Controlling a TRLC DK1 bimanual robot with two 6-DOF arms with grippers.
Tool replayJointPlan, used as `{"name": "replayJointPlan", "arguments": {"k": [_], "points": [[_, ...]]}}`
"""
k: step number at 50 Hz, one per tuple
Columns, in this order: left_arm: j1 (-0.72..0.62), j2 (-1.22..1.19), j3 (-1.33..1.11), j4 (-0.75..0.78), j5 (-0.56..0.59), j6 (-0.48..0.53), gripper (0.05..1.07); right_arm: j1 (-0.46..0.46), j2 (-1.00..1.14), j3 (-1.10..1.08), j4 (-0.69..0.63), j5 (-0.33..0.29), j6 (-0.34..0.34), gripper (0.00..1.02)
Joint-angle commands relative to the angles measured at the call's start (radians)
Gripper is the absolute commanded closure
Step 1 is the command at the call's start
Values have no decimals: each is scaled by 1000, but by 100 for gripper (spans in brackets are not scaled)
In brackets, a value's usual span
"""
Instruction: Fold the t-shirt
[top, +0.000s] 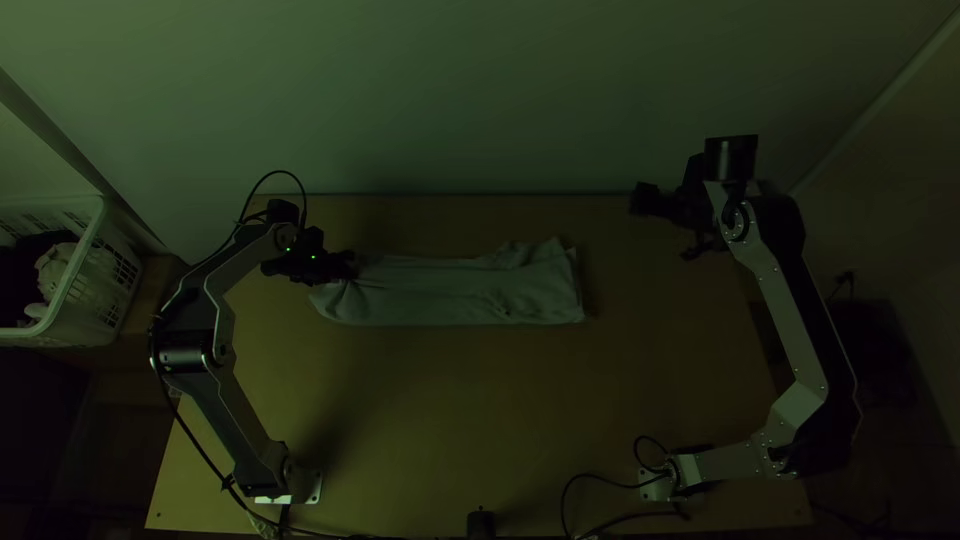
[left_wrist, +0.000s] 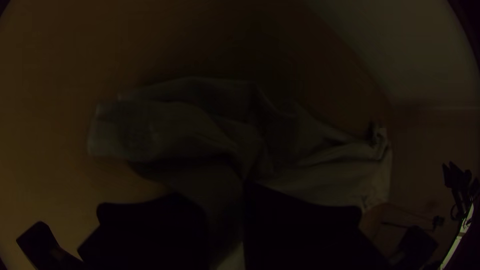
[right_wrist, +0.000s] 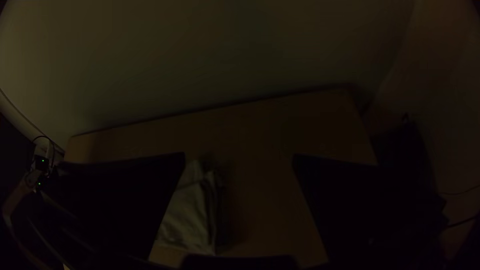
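Observation:
The pale t-shirt (top: 450, 292) lies folded into a long strip across the table, rumpled toward both ends. At its left end my left gripper (top: 350, 266) is shut on the cloth, with creases running toward the grip. The left wrist view shows bunched folds of the t-shirt (left_wrist: 175, 127) passing between the fingers of my left gripper (left_wrist: 227, 205). Off the strip's right end, toward the far edge, my right gripper (top: 665, 228) stands apart from the cloth. In the right wrist view my right gripper (right_wrist: 239, 162) is open, and part of the t-shirt (right_wrist: 187, 220) shows beside one finger.
A white basket (top: 85, 270) holding cloth stands off the table's left side. A pale wall (top: 480, 100) rises behind the far edge. Bare wooden tabletop (top: 480, 400) lies in front of the strip. Black cables (top: 600, 480) loop at the near edge.

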Motion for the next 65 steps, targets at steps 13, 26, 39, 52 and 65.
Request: {"name": "replayJointPlan", "arguments": {"k": [13, 26, 39, 52, 65], "points": [[208, -43, 164, -167, -134, 143, 105, -19, -54, -110, 86, -6, 15, 4], [247, -49, 302, -297, -343, 192, 105, -42, -75, -151, 88, -4, 13, 4], [150, -126, 308, -334, -553, 192, 105, -70, -143, -228, 135, -4, 13, 4], [-37, -187, 374, -454, -643, 131, 105, -94, -201, -274, 140, -4, 9, 4], [-230, -178, 484, -521, -743, 82, 105, -117, -236, -301, 140, -4, 12, 4]]}}
